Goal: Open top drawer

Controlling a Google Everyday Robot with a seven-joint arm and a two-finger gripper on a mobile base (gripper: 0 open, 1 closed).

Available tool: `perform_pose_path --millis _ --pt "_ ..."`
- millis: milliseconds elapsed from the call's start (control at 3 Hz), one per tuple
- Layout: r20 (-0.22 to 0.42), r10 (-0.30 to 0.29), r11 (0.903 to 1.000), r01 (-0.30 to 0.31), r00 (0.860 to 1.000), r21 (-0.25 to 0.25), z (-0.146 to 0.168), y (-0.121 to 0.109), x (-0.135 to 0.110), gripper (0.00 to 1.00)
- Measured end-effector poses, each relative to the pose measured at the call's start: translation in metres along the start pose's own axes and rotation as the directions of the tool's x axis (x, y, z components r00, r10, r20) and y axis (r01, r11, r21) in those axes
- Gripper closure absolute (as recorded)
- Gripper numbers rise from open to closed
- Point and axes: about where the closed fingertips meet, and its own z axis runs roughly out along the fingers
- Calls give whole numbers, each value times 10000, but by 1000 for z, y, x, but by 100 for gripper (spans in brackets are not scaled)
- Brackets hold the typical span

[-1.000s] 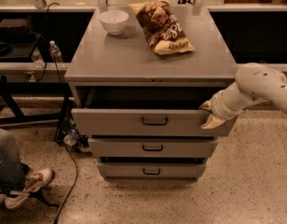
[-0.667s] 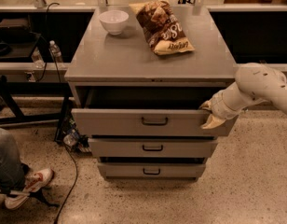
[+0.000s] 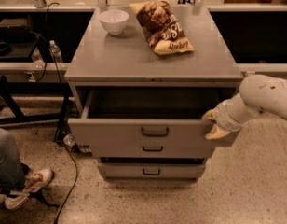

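The gripper [image 3: 213, 125] sat against the right end of the top drawer [image 3: 115, 132], its hold impossible to tell. The drawer stood pulled well out of the cabinet [image 3: 153, 62], the job seemingly near done. Behind lay a bowl [image 3: 113, 21] and chip bag [image 3: 164, 28].

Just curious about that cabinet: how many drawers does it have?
3, stacked: the top drawer pulled out, the middle drawer under it, the bottom drawer lowest. The gripper is at the top drawer's right end.
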Motion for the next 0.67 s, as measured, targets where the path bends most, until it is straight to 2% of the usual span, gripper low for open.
perform_pose_path --millis 333,667 --pt "0 0 10000 0 10000 0 0 1 -1 100" --pt "-50 202 9997 -201 9998 148 -7 23 -4 100"
